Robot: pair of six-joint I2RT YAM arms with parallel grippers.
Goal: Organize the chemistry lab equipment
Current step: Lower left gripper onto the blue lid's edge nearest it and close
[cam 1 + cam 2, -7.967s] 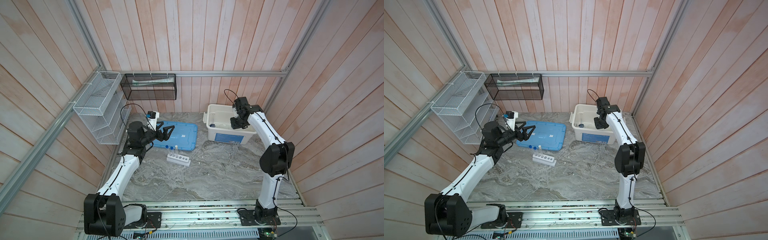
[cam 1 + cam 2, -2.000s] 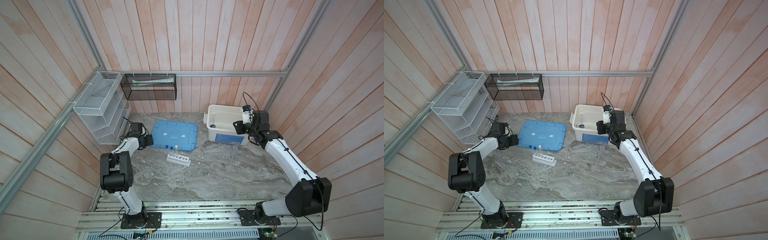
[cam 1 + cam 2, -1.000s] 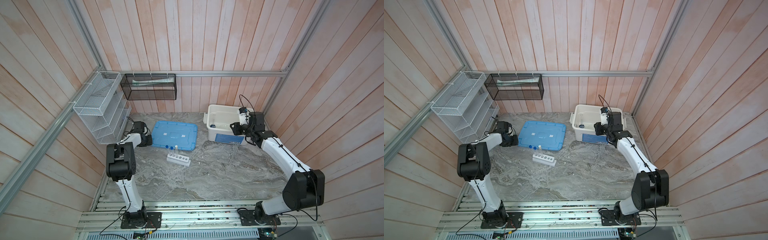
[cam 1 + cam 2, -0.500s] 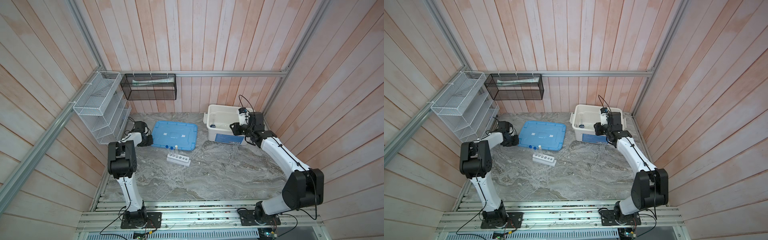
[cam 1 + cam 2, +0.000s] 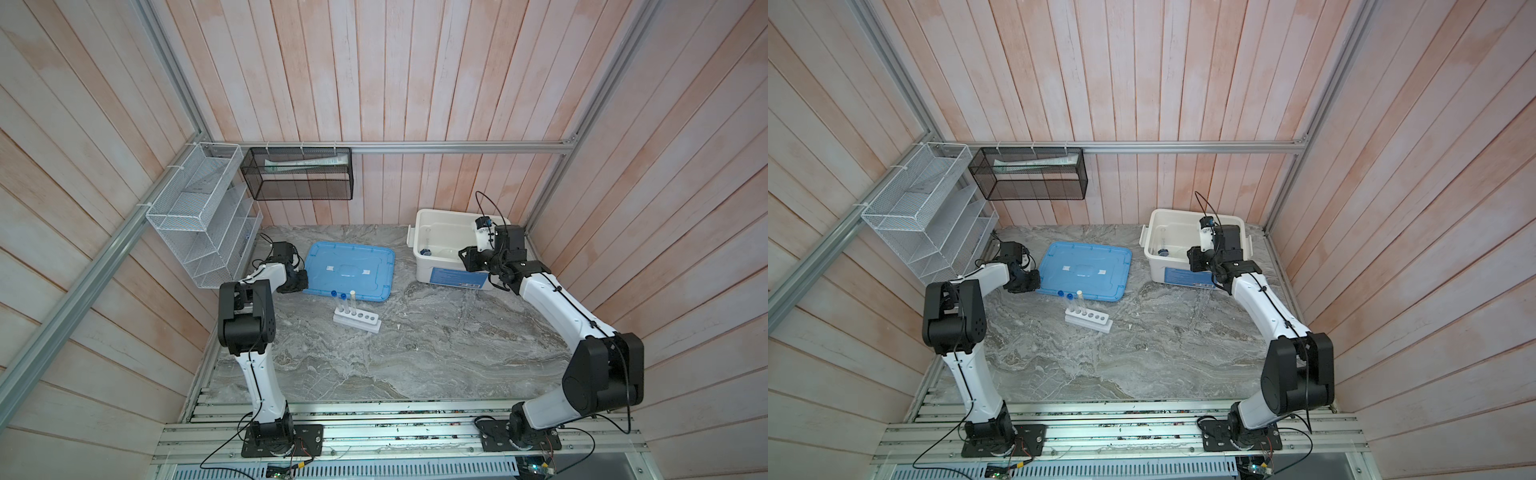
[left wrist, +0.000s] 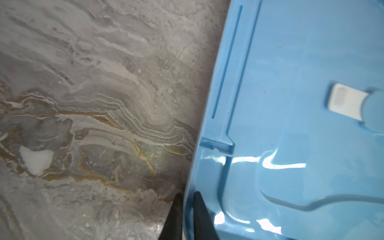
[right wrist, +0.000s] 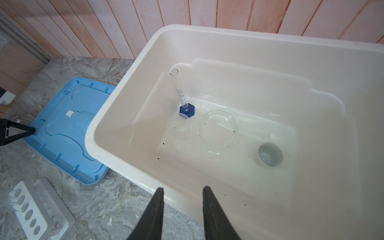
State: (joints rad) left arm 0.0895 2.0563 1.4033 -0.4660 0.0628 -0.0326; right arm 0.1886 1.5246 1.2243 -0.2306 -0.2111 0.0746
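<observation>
Within the left wrist view alone, left claw pinches blue lid; right claw is out of view

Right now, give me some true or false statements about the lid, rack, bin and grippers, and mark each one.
1. The lid is on the bin. False: it lies on the table beside the bin.
2. Three tubes stand in the rack. True.
3. The left gripper is clamped on the lid's edge. True.
4. The right gripper holds a tube. False: it is open and empty, above the bin's front wall.
5. The bin is empty. False: a dish and a blue-based cylinder are inside.
</observation>
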